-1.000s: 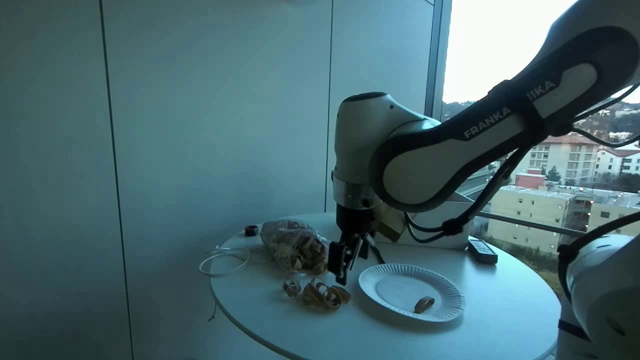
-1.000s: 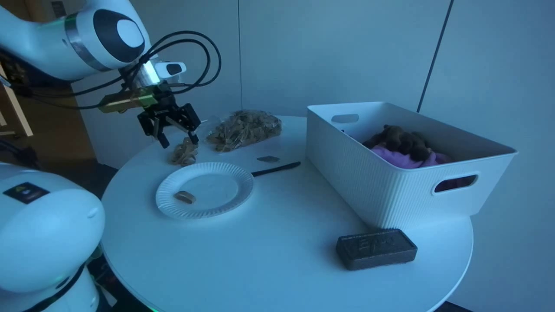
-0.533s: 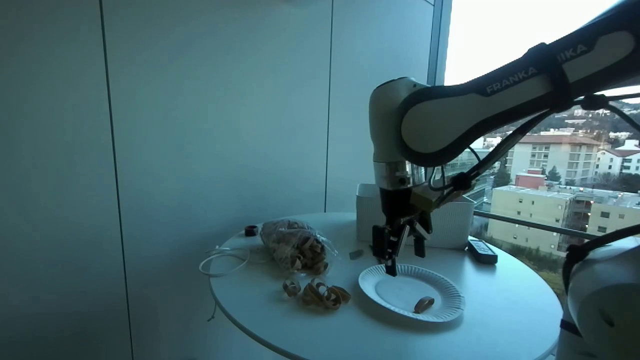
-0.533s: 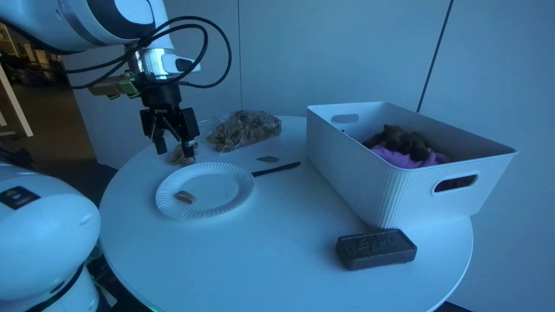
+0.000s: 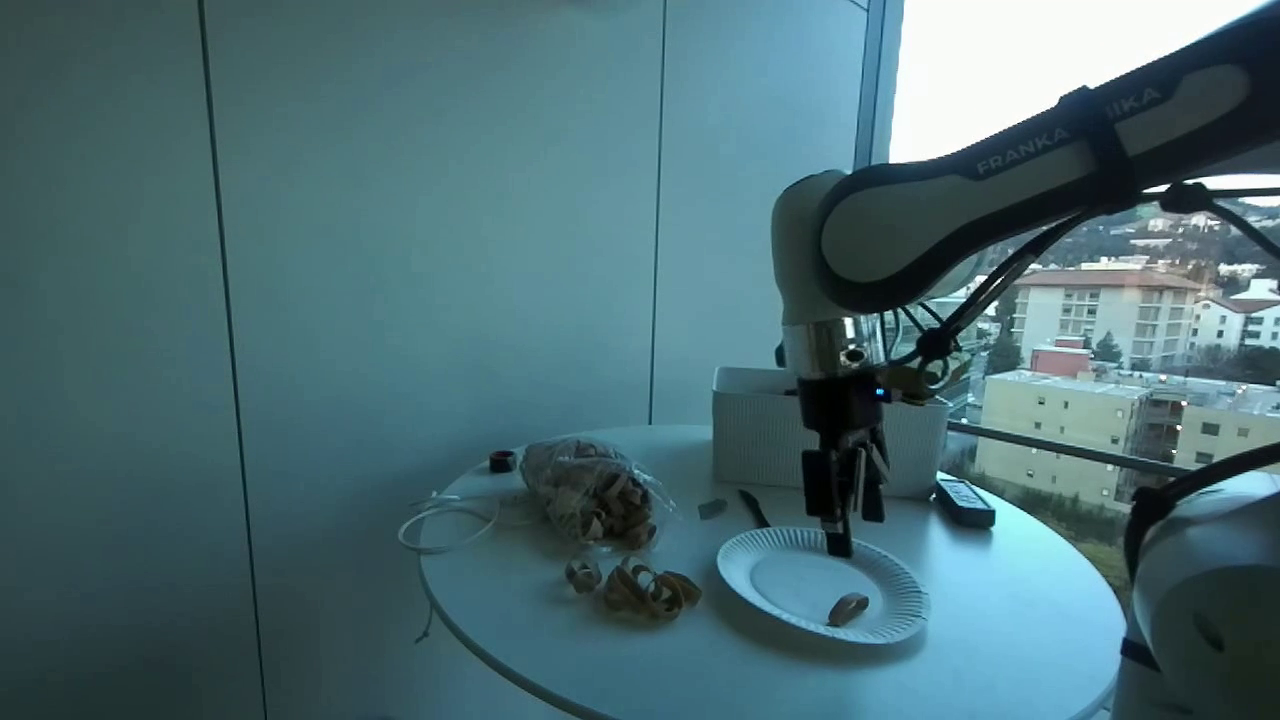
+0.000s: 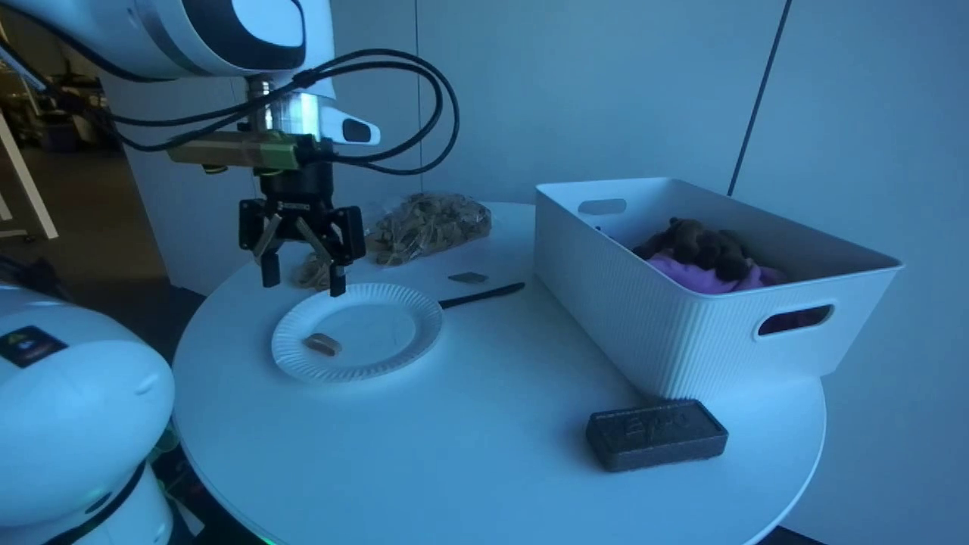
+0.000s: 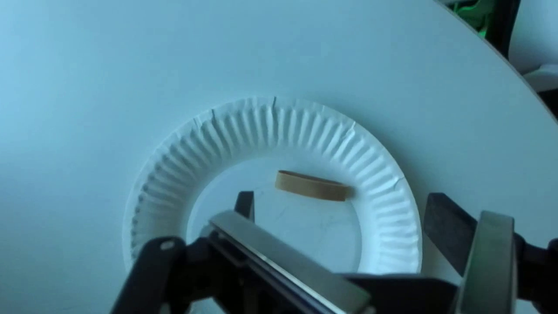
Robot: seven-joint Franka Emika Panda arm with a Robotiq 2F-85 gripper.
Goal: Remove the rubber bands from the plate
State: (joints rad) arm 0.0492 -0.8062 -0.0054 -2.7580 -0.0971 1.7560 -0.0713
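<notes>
Hanging with jaws spread, the pincer (image 6: 303, 282) seems above the plate (image 6: 378, 333) bearing a rubber band (image 7: 310, 186).

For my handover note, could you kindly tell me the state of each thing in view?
Jaws: open, holding nothing
Plate: face up, not yet cleared
Rubber band: slack narrow loop, resting on the plate
Clear bag: bulging; whether sealed is unclear
Loose rubber bands: curled, lying beside the bag
White bin: open-topped, partly filled
Dark block: lying flat
</notes>
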